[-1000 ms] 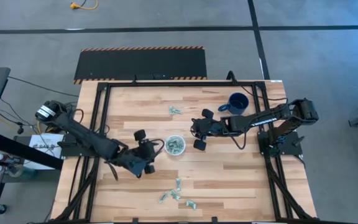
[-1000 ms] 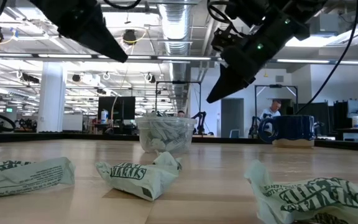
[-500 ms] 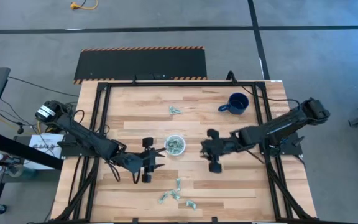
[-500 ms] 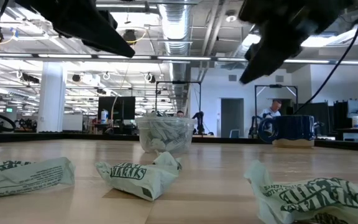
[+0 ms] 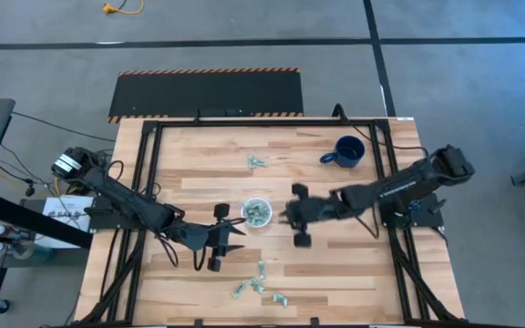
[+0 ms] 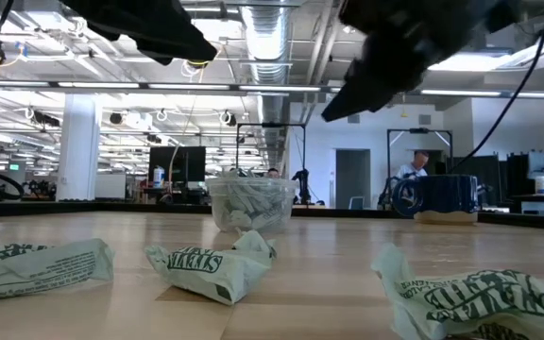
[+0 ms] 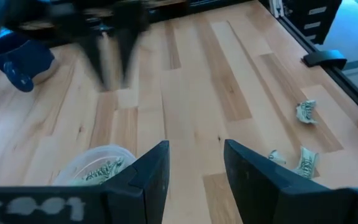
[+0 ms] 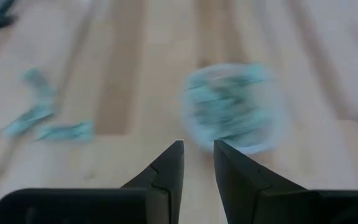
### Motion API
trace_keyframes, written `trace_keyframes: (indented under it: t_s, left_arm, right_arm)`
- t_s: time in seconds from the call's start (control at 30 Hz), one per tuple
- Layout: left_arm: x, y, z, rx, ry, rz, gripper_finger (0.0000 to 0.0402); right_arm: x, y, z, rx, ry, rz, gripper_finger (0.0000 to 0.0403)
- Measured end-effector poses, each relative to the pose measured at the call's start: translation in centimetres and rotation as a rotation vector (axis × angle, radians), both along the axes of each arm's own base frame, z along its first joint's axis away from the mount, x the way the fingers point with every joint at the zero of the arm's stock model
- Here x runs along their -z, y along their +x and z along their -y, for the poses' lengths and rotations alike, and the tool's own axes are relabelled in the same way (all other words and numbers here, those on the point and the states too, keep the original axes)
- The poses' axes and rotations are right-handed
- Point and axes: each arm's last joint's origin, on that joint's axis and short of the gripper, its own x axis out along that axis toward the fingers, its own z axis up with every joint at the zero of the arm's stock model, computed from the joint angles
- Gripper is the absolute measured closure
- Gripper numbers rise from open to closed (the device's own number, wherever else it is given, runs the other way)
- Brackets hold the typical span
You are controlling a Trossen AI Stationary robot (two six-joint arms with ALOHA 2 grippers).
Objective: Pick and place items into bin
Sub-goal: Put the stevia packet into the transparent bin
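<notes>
The clear cup [image 5: 256, 213] stands mid-table between the two grippers, with crinkled green-and-white wrappers [image 6: 246, 203] piled inside it. The left gripper [image 5: 234, 227] hovers just beside the cup, its fingers [image 7: 151, 173] parted with a clear gap and nothing between them. The right gripper [image 5: 283, 217] points at the cup from the other side, jaws narrowly apart and empty. Loose wrappers [image 5: 261, 284] lie near the table's front edge, a couple more [image 5: 257, 161] at the back. A blue mug [image 5: 345, 151] sits well apart, toward the right arm.
</notes>
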Motion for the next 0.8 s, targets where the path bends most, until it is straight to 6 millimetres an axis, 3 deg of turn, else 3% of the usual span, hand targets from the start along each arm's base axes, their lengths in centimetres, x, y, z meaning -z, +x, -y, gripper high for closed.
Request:
trace_keyframes:
  t_s: [0.37, 0.63, 0.8]
  left_arm:
    - [0.1, 0.0, -0.2, -0.014, 0.024, -0.012, 0.0258]
    - [0.1, 0.4, -1.1, -0.054, 0.012, -0.006, 0.0258]
    - [0.1, 0.6, -1.6, -0.074, 0.011, -0.004, 0.0258]
  right_arm:
    - [1.1, -0.1, 9.8, 0.293, 0.095, 0.129, 0.0321]
    - [1.2, -0.8, 14.0, 0.413, 0.171, 0.115, 0.0321]
    - [1.5, 0.0, 16.3, 0.409, 0.202, 0.057, 0.0318]
